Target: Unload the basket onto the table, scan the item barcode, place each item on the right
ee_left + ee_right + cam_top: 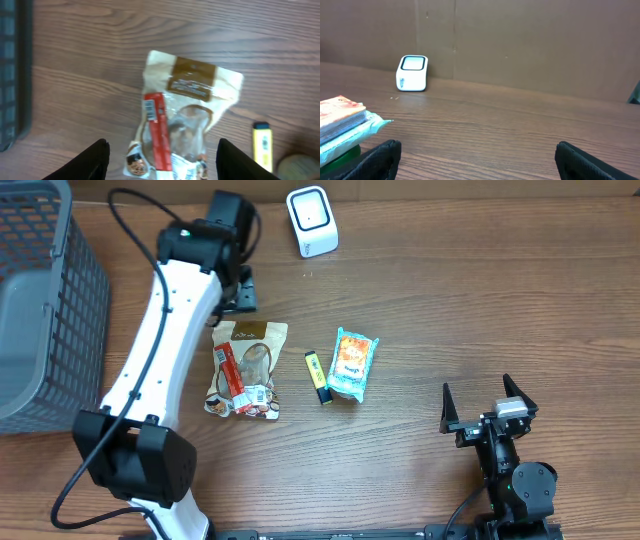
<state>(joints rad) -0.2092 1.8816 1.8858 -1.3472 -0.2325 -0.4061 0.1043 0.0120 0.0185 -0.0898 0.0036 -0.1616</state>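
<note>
Lying flat near the middle of the surface (450, 290), the clear snack pouch (255, 360) with a red stick pack (228, 368) resting on top of it is probably the item to be scanned, since the left claw (162, 142) hangs directly above it. The stick pack carries a white label at its far end that may be the barcode, though it is too blurred to be sure. That label faces up, so it would need lifting and turning towards the reader.

The left claw's fingers stand partly apart, one to each side of the pouch in the wrist view. They hold nothing, and they are too high to touch the pouch.

Just right of the pouch lies a small yellow item (317, 376), and beyond it a teal-and-orange packet (352, 363), both apart from the pouch, so a grasp need not disturb them. The white scanner (312, 220) stands at the far edge, well apart from the pouch. A grey basket (45, 300) sits at the far left, likely for finished items. The right claw (482, 395) rests at the near right, spread wide and empty, seemingly parked out of the way.
</note>
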